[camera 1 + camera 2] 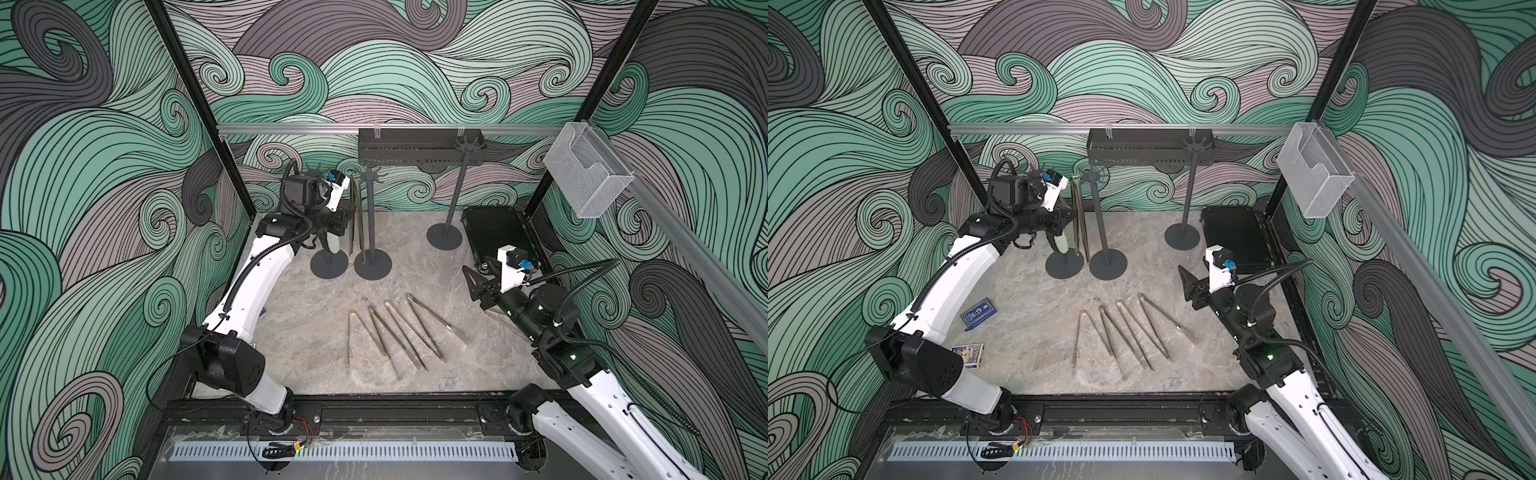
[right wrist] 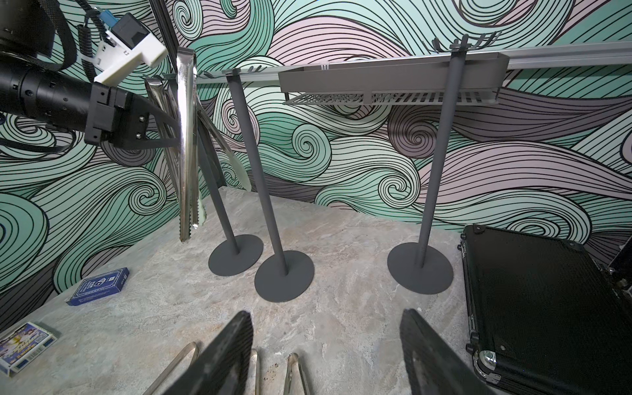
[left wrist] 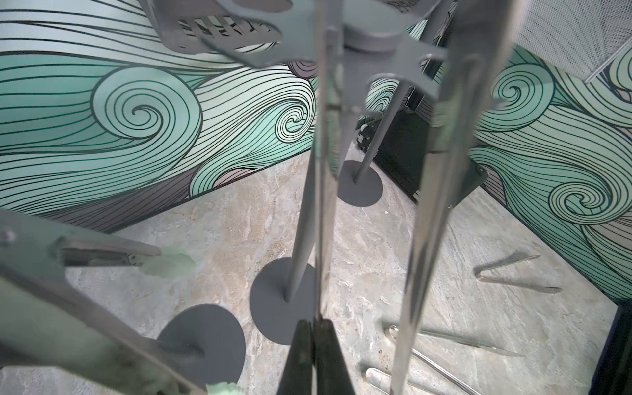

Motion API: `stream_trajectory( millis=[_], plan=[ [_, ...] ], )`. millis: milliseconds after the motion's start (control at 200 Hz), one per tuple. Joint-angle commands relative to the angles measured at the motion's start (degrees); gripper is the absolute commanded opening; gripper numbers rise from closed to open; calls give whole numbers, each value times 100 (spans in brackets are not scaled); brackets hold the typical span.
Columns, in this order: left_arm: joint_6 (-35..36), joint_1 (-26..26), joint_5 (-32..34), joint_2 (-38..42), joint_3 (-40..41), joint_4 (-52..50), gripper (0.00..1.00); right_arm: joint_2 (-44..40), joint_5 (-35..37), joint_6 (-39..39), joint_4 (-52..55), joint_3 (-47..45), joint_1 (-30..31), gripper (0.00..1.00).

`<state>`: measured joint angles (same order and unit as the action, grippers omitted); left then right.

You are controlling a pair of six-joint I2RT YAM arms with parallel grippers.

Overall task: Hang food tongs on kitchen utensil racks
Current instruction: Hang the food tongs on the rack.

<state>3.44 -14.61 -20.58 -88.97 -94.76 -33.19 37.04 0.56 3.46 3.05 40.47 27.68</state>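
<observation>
Top views: a stereo pair mounted high at the front edge, pitched down toward the back wall [image 1: 374, 83]. They stand far off. Both top views take in the whole table [image 1: 316, 324], both arms and three racks [image 1: 1099, 224], with near-identical framing and a slight sideways offset.

Left wrist: very close, up by a hook star [image 3: 372, 34]. It faces down along the held tongs [image 3: 319, 205] to the rack bases, with the left gripper [image 3: 314, 325] at the frame edge.

Right wrist: well above the table at mid range, facing the back wall, with the right gripper [image 2: 326, 314] at the frame edge.

Shared by all four views: racks, loose tongs [image 1: 350, 340], case [image 2: 547, 307].
</observation>
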Motion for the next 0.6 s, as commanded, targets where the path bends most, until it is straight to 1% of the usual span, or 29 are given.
stream_trajectory(
  millis=[0, 345, 590],
  plan=[
    [60, -63, 33, -44, -271, 91, 0, -37, -49, 6, -33, 137, -26, 69],
    [139, -94, 181, -216, -376, -12, 0, -38, -56, 14, -42, 121, -26, 69],
    [225, -176, 420, -335, -328, -82, 0, -47, -55, 14, -47, 119, -25, 69]
  ],
)
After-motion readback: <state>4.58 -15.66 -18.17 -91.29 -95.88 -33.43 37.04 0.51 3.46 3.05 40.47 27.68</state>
